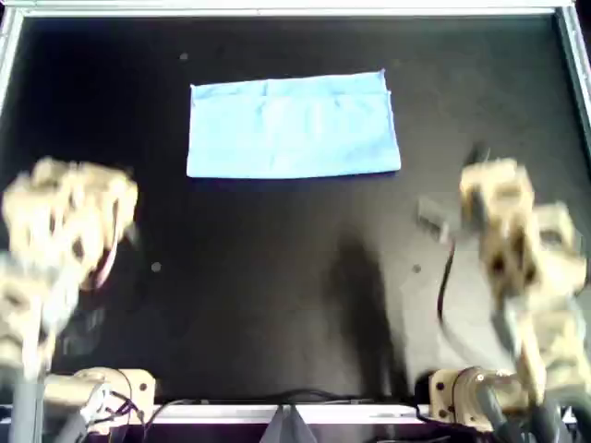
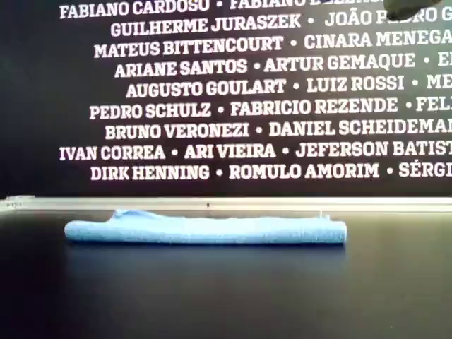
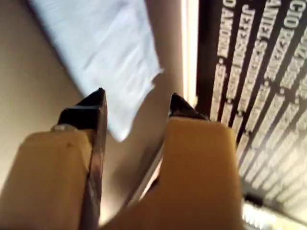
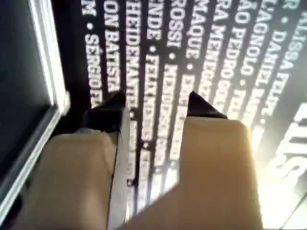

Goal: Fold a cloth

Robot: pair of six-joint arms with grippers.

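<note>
One pale sky-blue soft fabric cloth [image 1: 294, 126] is being seen lying flat as a folded rectangle on the black matte table [image 1: 277, 277], toward the far rail in the overhead view. In the exterior view the cloth [image 2: 205, 230] is showing as a low layered strip in front of the black wall with white printed names [image 2: 247, 92]. My first gripper [image 3: 136, 103] is being held above the table with its jaws apart and nothing between them; the cloth [image 3: 103, 52] is lying beyond its tips, untouched. My second gripper [image 4: 156, 103] is likewise being held spread and empty, pointing at the lettered wall [image 4: 192, 48].
</note>
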